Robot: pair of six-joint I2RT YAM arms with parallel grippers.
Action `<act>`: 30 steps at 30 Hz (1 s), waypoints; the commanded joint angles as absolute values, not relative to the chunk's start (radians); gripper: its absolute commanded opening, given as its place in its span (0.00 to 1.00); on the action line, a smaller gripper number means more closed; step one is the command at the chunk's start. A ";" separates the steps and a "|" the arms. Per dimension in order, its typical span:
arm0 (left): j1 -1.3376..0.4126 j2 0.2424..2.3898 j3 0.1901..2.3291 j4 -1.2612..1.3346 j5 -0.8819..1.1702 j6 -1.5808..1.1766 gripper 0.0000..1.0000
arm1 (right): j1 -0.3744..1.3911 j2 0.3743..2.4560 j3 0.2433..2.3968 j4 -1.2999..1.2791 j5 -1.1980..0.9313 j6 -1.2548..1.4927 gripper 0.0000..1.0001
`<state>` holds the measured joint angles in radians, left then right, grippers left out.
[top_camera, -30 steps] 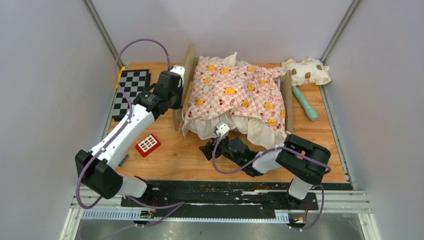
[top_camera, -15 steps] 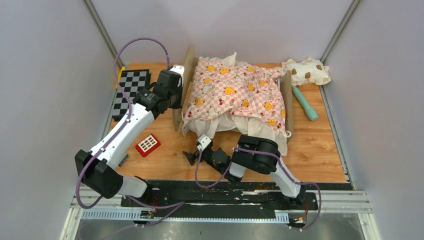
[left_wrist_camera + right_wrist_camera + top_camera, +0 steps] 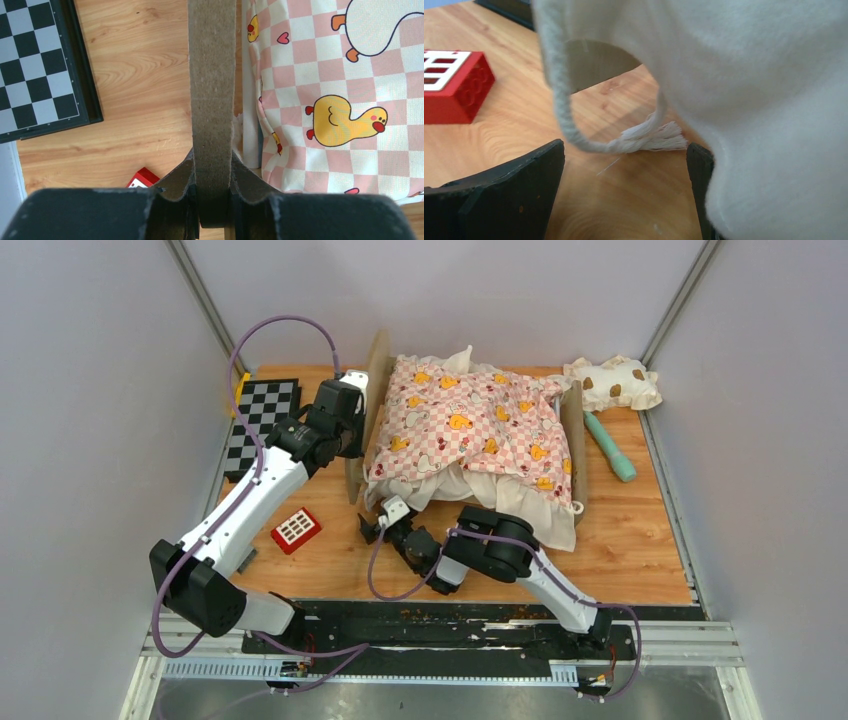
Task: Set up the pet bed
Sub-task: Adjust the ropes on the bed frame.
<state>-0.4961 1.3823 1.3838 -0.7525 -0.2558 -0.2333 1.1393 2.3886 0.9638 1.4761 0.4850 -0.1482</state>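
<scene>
Left gripper, arm outstretched, clamps the left-facing headboard of the crosswise pet bed; right gripper gapes low.

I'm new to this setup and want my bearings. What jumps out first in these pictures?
A pink checkered duck-print cushion lies draped over the pet bed at the back middle of the table. The left gripper is clamped on the bed's upright wooden end board at the cushion's left, while the right gripper sits open and low at the cushion's near-left corner.
</scene>
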 commanded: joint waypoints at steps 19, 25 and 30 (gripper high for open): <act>-0.506 1.290 1.463 -0.614 -0.204 -0.239 0.00 | 1.106 2.476 1.221 1.252 0.616 0.032 0.77; -0.506 1.278 1.441 -0.604 -0.205 -0.241 0.00 | 1.106 2.475 1.189 1.297 0.630 0.037 0.32; -0.506 1.279 1.428 -0.600 -0.219 -0.237 0.00 | 1.113 2.439 1.085 1.393 0.633 0.025 0.00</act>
